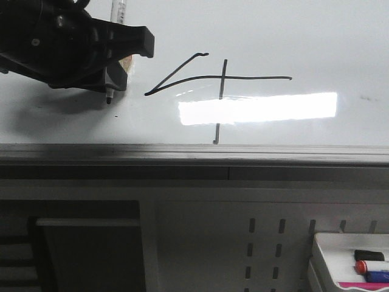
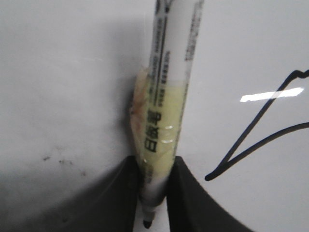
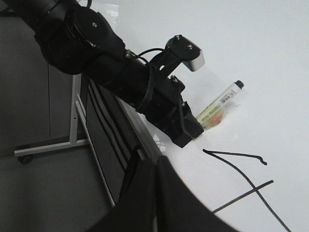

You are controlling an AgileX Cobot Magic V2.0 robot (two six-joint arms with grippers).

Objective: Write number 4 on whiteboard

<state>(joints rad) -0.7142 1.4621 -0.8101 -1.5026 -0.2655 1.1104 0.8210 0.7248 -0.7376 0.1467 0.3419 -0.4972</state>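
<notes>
Number 4 point(image 1: 222, 82) complete on whiteboard point(image 1: 316, 36): slanted stroke, long horizontal bar, vertical crossing it. Judged: writing step done; retreat remains.

Left end effector point(image 1: 109, 91) clamped narrow on marker point(image 2: 166, 96), tip point(image 1: 109, 101) just beside slant's lower end, contact with board not discernible. Next move likely calls for clean lift off surface, no drag.

Right end effector point(image 3: 154, 193): opening cannot tell.

Board glossy, white, flat, grey metal edge point(image 1: 194, 152); bright rectangular reflection point(image 1: 258, 108). Marker slim cylinder, printed label, yellowish tape wrap. Lines thin, black, slightly wavering.
</notes>
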